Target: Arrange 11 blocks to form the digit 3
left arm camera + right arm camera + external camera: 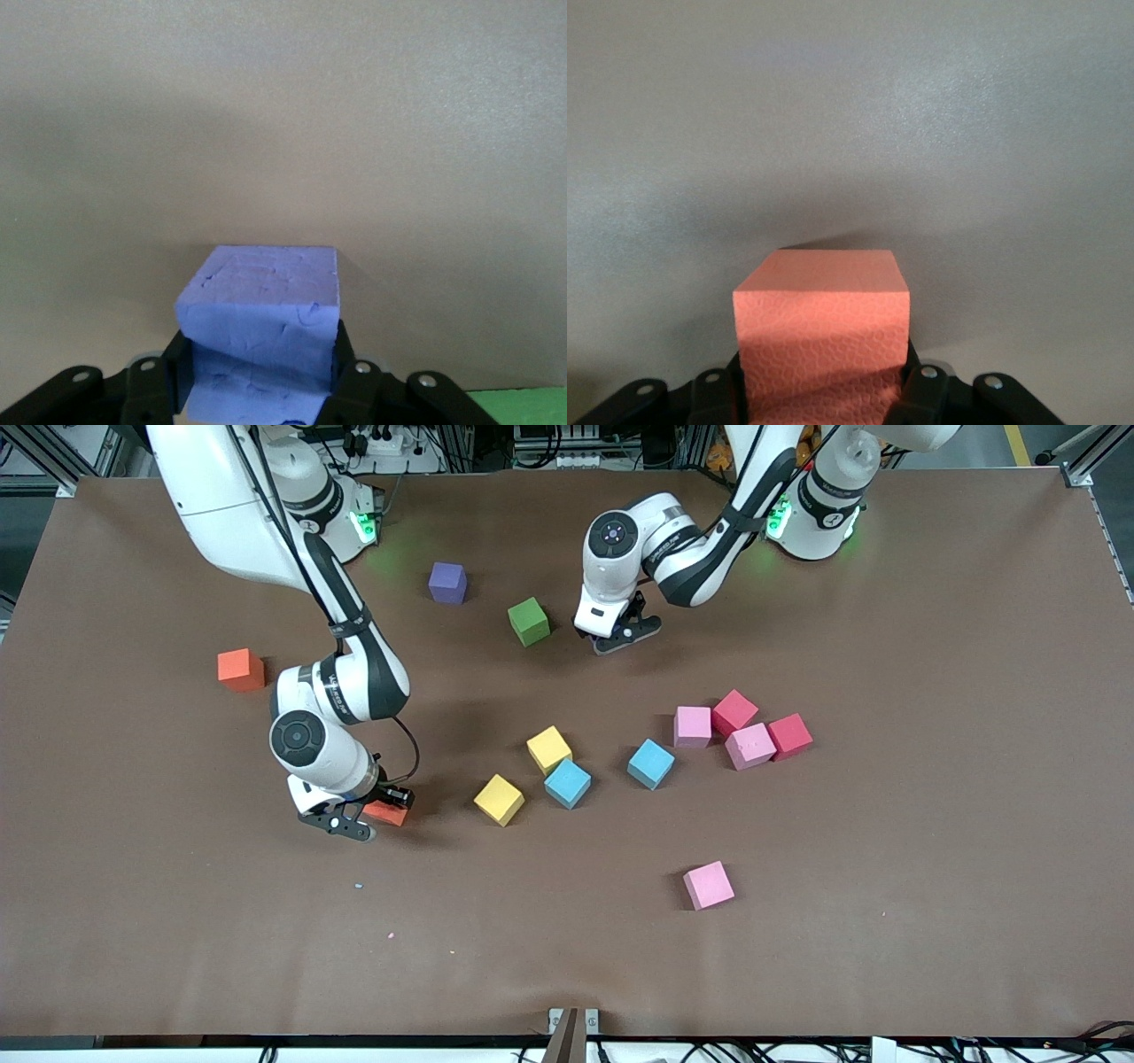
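My left gripper (616,636) is closing on a purple block (266,292) low over the table beside the green block (529,621), whose corner (523,409) shows in the left wrist view. Toward the right arm's end, my right gripper (372,812) is shut on an orange block (824,301), seen from the front as an orange block (387,813) at table level. Loose blocks lie scattered: purple (447,583), orange (241,670), two yellow (549,749) (499,799), two light blue (567,783) (651,763). No digit 3 shows.
A cluster of two pink blocks (692,726) (750,746) and two red blocks (734,712) (789,736) sits toward the left arm's end. A lone pink block (708,885) lies nearest the front camera. The brown table (930,868) is bare around them.
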You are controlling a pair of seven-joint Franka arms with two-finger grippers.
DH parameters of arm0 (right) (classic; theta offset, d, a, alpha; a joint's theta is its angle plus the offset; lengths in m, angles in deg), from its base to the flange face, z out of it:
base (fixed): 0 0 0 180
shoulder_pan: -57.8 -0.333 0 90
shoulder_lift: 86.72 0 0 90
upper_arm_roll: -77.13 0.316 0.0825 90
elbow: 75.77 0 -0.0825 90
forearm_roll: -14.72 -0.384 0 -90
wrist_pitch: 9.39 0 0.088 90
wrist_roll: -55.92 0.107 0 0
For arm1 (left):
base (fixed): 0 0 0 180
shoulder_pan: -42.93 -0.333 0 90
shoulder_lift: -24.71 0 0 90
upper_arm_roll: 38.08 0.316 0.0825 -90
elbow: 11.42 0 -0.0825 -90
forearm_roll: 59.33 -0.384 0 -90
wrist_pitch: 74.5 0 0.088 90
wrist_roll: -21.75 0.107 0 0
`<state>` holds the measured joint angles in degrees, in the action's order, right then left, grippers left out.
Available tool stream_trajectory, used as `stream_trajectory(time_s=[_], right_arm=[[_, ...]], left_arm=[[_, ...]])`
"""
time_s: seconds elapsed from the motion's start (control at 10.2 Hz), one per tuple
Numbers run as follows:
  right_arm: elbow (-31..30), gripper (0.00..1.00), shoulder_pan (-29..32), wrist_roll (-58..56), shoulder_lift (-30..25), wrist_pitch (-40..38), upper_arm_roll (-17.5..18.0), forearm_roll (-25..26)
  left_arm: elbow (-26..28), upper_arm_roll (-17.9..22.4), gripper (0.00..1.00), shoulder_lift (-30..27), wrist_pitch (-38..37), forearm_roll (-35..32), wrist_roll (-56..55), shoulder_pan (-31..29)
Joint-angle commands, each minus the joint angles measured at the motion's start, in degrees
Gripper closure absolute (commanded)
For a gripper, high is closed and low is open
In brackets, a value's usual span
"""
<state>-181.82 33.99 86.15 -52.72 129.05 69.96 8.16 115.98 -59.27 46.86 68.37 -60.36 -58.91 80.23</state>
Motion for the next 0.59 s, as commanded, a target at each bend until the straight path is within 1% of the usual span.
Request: stream_trajectory(time_s=[0.0,0.1,0.39,0.49], right_arm=[[2.2,0.95,-0.3,-0.1,-1.0,-5.2,0.0,-0.6],[3.0,1.0,-0.7,0.0,-1.6,-8.1,0.0,-0.6],[3.2,1.0,-1.2,-1.1,-3.8,-11.2,0.0,-0.6],[3.1,1.0,-2.6,-0.4,-4.4,-12.5,0.0,-0.6]], left_arm=[[0.7,0.0,0.63,-0.1,0.7,-0.5,-1.1,-0.7],[0.6,-0.1,0.65,-0.2,0.7,-0.4,-2.0,-0.8],[0.4,-0.1,0.68,-1.0,0.2,-0.4,-5.0,-1.3],[0.4,-0.1,0.68,-1.4,0.1,-0.4,-5.3,-1.3]])
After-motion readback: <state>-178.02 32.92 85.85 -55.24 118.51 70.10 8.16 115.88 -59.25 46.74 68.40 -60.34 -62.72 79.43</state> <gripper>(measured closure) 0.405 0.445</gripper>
